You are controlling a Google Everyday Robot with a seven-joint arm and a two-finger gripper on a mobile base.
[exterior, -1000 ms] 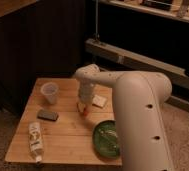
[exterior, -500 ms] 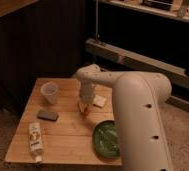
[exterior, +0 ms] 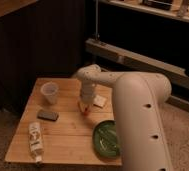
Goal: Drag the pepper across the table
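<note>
The table is a small plank top of light wood. On it lie a clear cup, a dark flat block, a bottle on its side, a green bowl, a pale block and the pepper. The gripper is down at the pepper.

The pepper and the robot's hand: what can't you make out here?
- Gripper: in the camera view it hangs over the pepper; the wrist hides its tips.
- Pepper: only a small red sliver shows; whether it is touched is unclear.
- Green bowl: its right side is hidden behind the arm.
- Table: the arm covers its right edge.
</note>
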